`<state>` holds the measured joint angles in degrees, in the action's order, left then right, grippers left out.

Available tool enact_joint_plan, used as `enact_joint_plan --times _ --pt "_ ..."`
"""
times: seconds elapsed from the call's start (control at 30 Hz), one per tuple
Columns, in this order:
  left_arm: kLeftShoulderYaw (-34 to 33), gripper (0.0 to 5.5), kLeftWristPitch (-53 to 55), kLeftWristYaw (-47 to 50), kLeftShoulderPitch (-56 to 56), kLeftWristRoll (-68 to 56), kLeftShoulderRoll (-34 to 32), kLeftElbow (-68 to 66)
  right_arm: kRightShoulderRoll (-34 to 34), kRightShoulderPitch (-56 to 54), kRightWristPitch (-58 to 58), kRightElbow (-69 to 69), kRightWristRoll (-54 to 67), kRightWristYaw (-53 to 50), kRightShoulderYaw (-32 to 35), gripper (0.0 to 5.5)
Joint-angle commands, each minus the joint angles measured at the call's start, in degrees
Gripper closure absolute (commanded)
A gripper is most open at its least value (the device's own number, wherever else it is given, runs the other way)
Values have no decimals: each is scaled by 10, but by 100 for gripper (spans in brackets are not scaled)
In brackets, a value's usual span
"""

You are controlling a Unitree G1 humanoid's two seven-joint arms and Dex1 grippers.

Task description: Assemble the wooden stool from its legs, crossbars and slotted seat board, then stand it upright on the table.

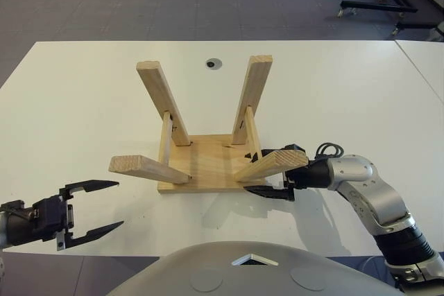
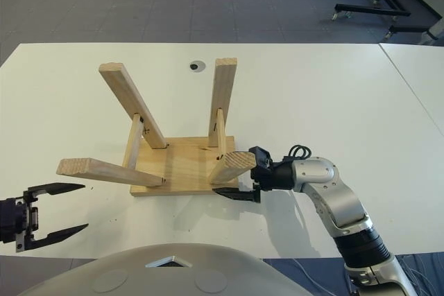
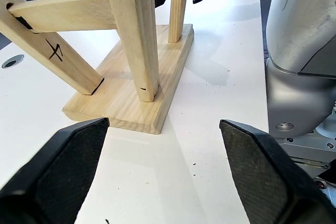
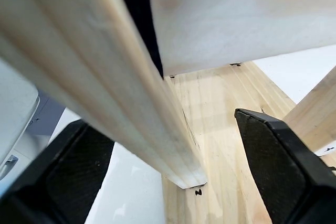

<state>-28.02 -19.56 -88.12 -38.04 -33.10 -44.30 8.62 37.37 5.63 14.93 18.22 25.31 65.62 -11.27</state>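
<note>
The wooden stool (image 1: pixel 201 164) is sitting upside down around the middle of the white table (image 1: pixel 76 102). The slotted seat board (image 1: pixel 208 175) lies flat on the tabletop and all four legs stick up and splay outward. A crossbar (image 1: pixel 166 136) joins the two left-side legs and another crossbar (image 1: pixel 251 133) joins the two right-side ones. The near-right leg (image 1: pixel 281 160) leans out toward the robot's right.

The right gripper (image 2: pixel 239 173) is right there, with its fingers parted and that leg running between them. In the right wrist view one finger (image 4: pixel 79 171) sits right beside the wood, though I can't tell if it's touching. The other finger (image 4: pixel 275 166) is clearly off it, with seat board showing in the gap, so it's straddling rather than clamping.

The left gripper (image 1: pixel 119 204) hangs over the near-left part of the table, spread wide with nothing in it. It's apart from the stool, nearer than the near-left leg (image 1: pixel 146 167) and off to its left. Its wrist camera looks between the two pads (image 3: pixel 58 166) at the board's corner.

Behind the stool there's a small round hole (image 1: pixel 213 64) in the tabletop.
</note>
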Motion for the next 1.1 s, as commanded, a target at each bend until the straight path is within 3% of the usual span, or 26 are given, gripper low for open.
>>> enact_joint_plan --times 0.03,0.07,0.13,0.2,0.4,0.87,1.1 --pt "-41 162 -37 -39 -6 -66 6 -27 3 -13 10 11 2 -5 1 153" --pt "-46 162 -47 -42 -9 -87 7 -34 2 -13 11 12 3 -6 1 153" --pt "174 162 69 123 224 102 117 5 2 -12 12 14 3 -9 2 153" --pt "289 162 121 212 343 204 186 15 1 -10 13 17 2 -12 3 153" --pt "304 162 155 272 376 217 184 23 2 -12 16 17 5 -18 9 153" --pt "302 162 139 247 416 168 141 -44 -3 -20 -10 -15 1 -13 17 153" --pt "369 162 93 211 495 225 140 -164 -9 -39 -16 -34 1 5 7 153"
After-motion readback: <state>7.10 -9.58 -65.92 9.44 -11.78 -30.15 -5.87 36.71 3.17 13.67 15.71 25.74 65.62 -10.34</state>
